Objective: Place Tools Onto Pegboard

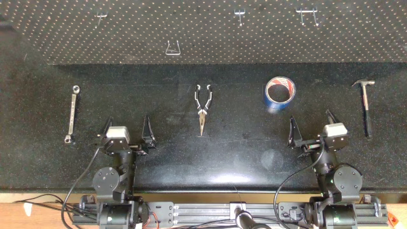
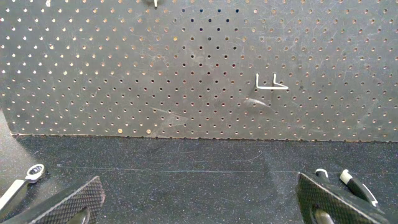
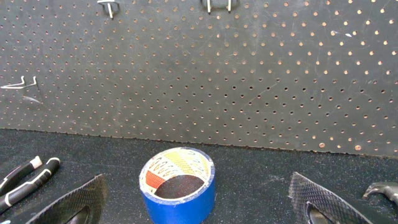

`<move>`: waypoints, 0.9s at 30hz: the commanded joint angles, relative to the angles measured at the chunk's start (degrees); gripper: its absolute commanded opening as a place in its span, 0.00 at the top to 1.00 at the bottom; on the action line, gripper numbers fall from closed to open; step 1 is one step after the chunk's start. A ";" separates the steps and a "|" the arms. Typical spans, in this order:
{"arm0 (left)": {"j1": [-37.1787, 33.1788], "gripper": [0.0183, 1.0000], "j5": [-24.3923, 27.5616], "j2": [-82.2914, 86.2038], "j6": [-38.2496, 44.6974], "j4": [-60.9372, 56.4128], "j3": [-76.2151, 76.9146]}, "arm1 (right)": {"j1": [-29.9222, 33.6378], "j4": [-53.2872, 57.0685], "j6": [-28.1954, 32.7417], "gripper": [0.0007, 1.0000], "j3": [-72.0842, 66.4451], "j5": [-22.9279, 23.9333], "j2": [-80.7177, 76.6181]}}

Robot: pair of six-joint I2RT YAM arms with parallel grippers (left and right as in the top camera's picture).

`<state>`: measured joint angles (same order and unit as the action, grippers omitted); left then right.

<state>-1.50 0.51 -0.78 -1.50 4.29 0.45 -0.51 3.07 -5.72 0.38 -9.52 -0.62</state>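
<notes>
A wrench (image 1: 71,114) lies on the black mat at the far left, and pliers (image 1: 203,105) with black-and-white handles lie in the middle. A roll of blue tape (image 1: 280,93) stands right of centre; a hammer (image 1: 364,105) lies at the far right. The pegboard (image 1: 203,28) rises at the back with metal hooks (image 1: 172,49). My left gripper (image 1: 128,131) rests open near the front, between wrench and pliers. My right gripper (image 1: 311,129) is open too, in front of the tape (image 3: 178,185). The left wrist view shows the wrench head (image 2: 32,172) and pliers handles (image 2: 348,183).
More hooks hang on the pegboard at the top centre (image 1: 239,14), top right (image 1: 306,14) and top left (image 1: 100,15). The mat's front edge runs just ahead of the arm bases. Open mat lies between the tools.
</notes>
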 commanded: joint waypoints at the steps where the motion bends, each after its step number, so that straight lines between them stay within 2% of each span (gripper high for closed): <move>1: 0.28 0.00 0.61 0.48 0.50 0.37 -0.13 | -0.39 0.35 0.63 0.04 -0.13 0.09 0.57; 27: 0.28 0.00 0.61 0.48 0.50 0.37 -0.13 | -0.39 0.35 0.63 0.04 -0.13 0.09 0.57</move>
<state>-1.50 0.51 -0.78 -1.52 4.29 0.45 -0.51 3.07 -5.72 0.38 -9.52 -0.62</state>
